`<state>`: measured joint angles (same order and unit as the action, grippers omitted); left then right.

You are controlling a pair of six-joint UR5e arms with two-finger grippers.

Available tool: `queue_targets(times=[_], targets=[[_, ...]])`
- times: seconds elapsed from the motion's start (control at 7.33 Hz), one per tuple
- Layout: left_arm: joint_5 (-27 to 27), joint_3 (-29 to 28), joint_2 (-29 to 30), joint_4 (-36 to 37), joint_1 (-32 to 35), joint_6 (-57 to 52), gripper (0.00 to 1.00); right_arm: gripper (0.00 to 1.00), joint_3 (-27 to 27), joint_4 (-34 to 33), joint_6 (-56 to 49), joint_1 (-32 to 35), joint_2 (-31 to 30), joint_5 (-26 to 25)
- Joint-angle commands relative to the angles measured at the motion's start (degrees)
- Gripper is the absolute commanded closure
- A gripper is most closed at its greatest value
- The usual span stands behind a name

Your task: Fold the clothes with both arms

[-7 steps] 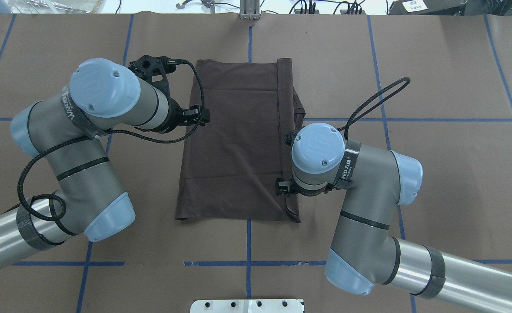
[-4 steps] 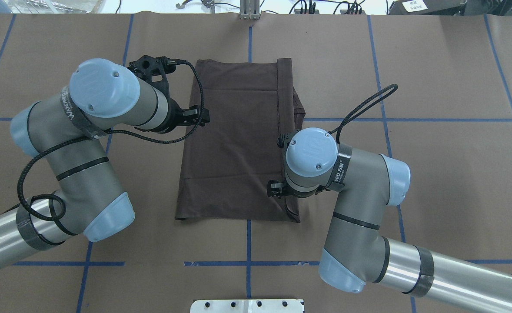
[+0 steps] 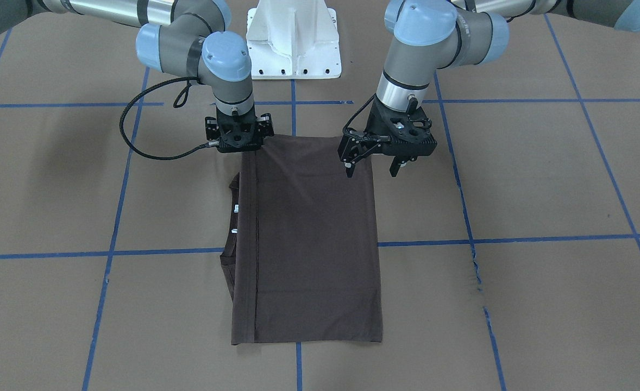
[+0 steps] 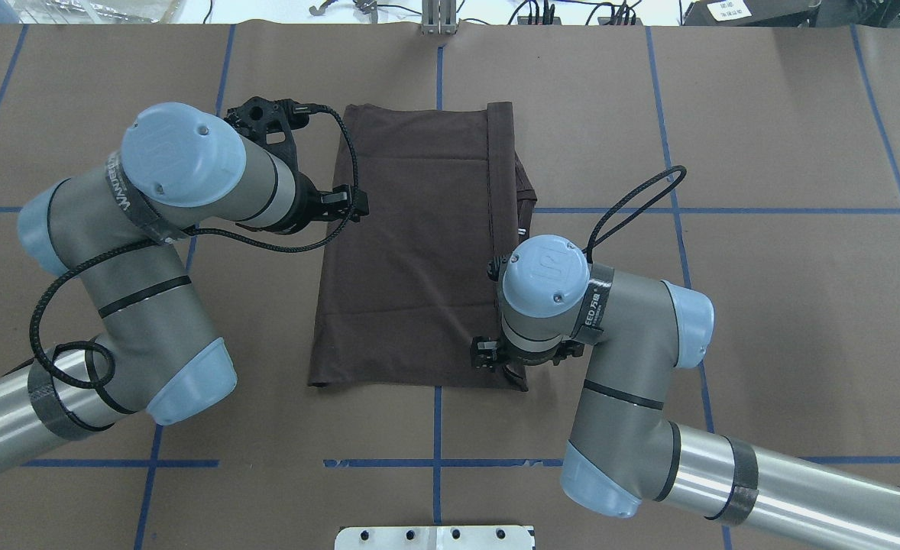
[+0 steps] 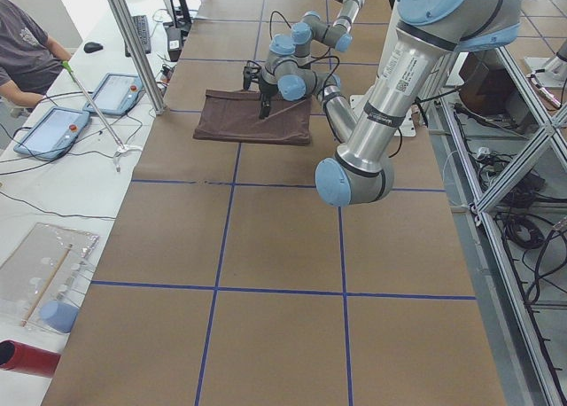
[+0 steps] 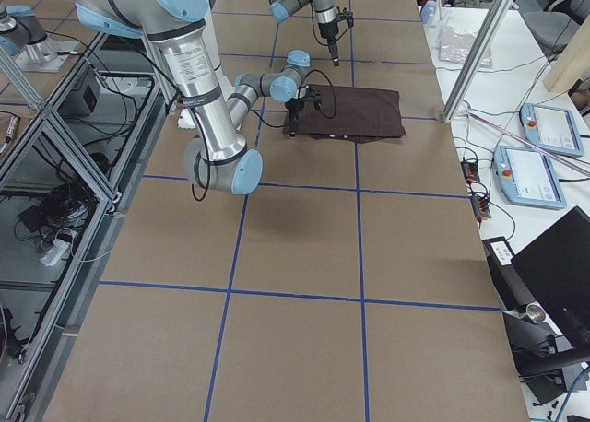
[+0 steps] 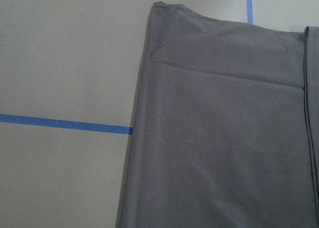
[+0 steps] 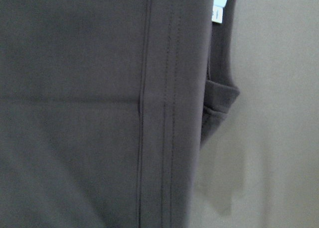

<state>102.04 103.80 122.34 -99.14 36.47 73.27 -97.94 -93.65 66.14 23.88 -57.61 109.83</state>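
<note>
Flat on the brown surface (image 3: 515, 179) lies the folded dark T-shirt (image 3: 309, 244), beneath both hands. The left hand (image 3: 371, 172) hangs spread over its side edge. The right hand (image 3: 238, 142) points down at its corner, grip open.

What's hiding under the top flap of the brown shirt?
A lower layer of the shirt sticks out on one side, with a bit of collar and two white labels. The rest underneath is covered, so I cannot see it.

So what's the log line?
brown T-shirt folded flat | left gripper open over its edge | right gripper at robot-side corner, jaws open
</note>
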Motion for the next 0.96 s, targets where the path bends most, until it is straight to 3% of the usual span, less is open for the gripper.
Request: queue_targets(times=[0.0, 0.82], targets=[[0.0, 0.0, 0.09, 0.0, 0.0, 0.03, 0.0, 0.0, 0.03, -1.53, -0.13, 0.2, -0.31, 0.65], [0.0, -0.08, 0.0, -0.09, -0.09, 0.12, 0.0, 0.0, -0.76, -3.12, 0.04, 2.05, -2.76, -0.23]])
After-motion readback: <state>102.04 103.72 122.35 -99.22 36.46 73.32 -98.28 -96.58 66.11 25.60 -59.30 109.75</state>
